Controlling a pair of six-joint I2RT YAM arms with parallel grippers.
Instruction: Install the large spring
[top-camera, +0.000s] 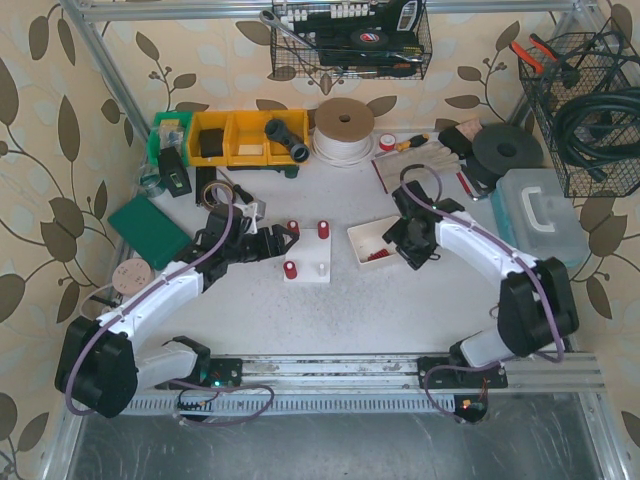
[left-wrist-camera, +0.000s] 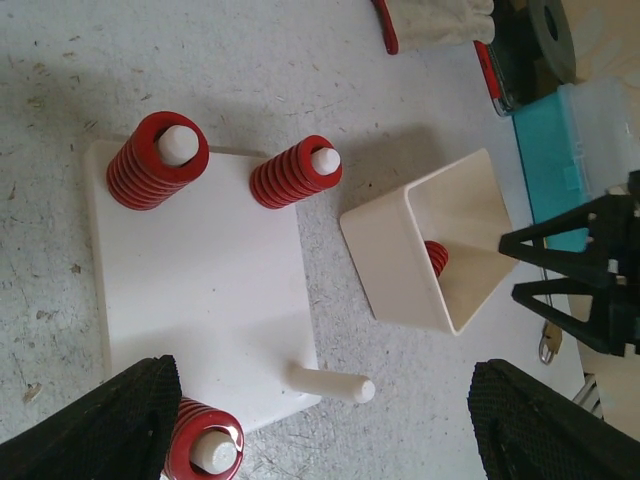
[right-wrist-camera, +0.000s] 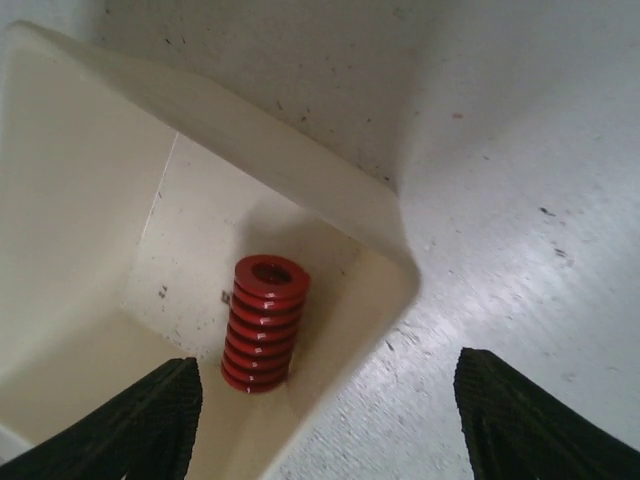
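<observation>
So the spring (right-wrist-camera: 265, 325) is lying in a corner of the tray (right-wrist-camera: 300, 170), not grabbed yet. My right claw (right-wrist-camera: 330, 425) hangs over it, spread wide and empty. The plate (left-wrist-camera: 200, 290) has three fitted springs (left-wrist-camera: 157, 160) and one bare peg (left-wrist-camera: 330, 383) to fill. My left claw (left-wrist-camera: 325, 425) is spread and empty above the plate.

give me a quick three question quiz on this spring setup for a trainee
1. True or false: every peg on the white plate carries a red spring.
2. Where is the loose spring? A) in the white tray B) flat on the plate C) on the fourth peg
3. How many pegs stand without a spring?
Key: 1 false; 2 A; 3 one, the bare peg.
</observation>
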